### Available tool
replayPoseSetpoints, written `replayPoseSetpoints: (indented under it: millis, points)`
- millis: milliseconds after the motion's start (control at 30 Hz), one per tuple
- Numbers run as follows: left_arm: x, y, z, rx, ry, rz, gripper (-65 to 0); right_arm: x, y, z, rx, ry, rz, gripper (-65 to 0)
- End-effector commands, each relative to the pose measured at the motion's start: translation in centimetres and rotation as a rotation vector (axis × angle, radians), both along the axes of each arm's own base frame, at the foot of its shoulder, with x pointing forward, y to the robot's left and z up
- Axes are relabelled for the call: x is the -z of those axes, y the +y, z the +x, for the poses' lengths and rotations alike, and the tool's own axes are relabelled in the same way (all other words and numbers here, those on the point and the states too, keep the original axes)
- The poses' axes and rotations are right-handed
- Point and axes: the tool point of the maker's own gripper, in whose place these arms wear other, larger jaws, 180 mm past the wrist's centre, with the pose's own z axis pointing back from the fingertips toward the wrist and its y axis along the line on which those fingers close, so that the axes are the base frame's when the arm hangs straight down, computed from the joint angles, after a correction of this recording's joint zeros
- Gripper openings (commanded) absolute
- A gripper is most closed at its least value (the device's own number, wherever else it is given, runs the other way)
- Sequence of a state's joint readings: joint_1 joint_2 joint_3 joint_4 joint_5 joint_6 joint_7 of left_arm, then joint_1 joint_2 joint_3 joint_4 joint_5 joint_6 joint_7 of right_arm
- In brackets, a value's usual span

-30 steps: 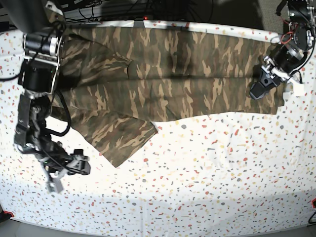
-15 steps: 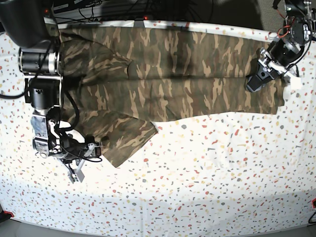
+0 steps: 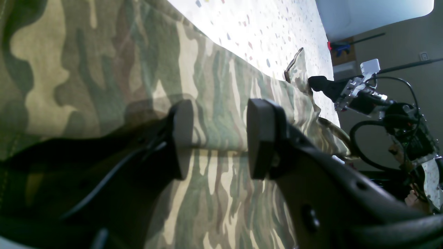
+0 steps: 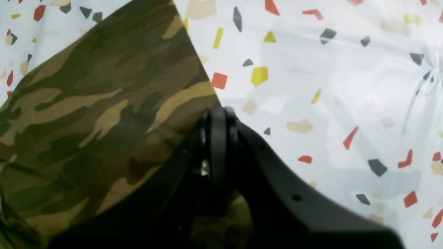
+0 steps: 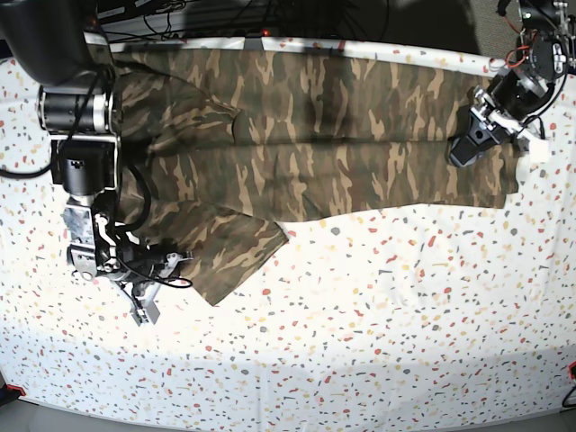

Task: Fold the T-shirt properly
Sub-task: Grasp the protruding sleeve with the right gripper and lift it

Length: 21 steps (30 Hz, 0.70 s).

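Observation:
The camouflage T-shirt lies spread across the far half of the table, with one sleeve pointing toward the front left. My right gripper is low at that sleeve's outer edge. In the right wrist view its fingers are pressed together right at the cloth's border, shut on the T-shirt. My left gripper hovers over the shirt's right end. Its two pads stand apart in the left wrist view, with flat cloth below and nothing between them.
A white tablecloth with coloured speckles covers the table. The right arm's black body stands over the shirt's left end. Cables and dark equipment run behind the far edge.
My right gripper moved from the bare tablecloth in to the sleeve's edge and went from open to shut. The left gripper moved slightly sideways and has stayed open.

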<state>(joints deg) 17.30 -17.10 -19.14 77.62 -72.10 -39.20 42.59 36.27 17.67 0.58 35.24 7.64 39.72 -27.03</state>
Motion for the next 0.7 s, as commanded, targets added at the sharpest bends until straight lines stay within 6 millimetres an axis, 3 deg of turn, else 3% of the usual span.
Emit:
replayPoseSetpoints:
  millis: [0, 267, 400, 500, 667]
  points:
    - [-1.2, 0.5, 0.6, -0.007, -0.046, -0.006, -39.8, -2.7, 0.2, 2.0, 0.000, -0.068, 0.021, -65.0]
    - [-1.2, 0.5, 0.6, -0.007, -0.046, -0.006, -39.8, -7.4, 2.8, 2.2, -0.041, -0.062, 0.132, -65.0]
    - [-1.2, 0.5, 0.6, -0.007, -0.046, -0.006, -39.8, -10.2, 4.5, 1.1, -0.107, -0.046, 0.191, -65.0]
    - [-1.2, 0.5, 0.6, -0.007, -0.046, -0.006, -39.8, -11.5, 5.7, -1.4, -0.186, -0.022, 0.221, -65.0]
    - [-1.3, 0.5, 0.6, -0.007, -0.046, -0.006, -39.8, -12.9, 8.0, -8.4, -0.380, 0.031, 0.255, -65.0]
